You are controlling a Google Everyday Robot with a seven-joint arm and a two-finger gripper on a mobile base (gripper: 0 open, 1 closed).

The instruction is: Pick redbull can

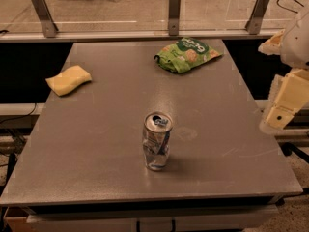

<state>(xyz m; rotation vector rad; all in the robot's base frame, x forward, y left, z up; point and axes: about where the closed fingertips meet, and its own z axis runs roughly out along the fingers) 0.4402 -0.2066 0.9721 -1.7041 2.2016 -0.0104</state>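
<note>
The gripper (279, 114) hangs just off the right edge of the worktop (96, 144), and the arm (298, 42) above it gets chopped by the picture's right side. Can't make out the print on the redbull can (156, 141) near the front edge. The worktop's front-left corner is clipped too.

High view down over table (96, 144), end effector (280, 111) at right edge
</note>
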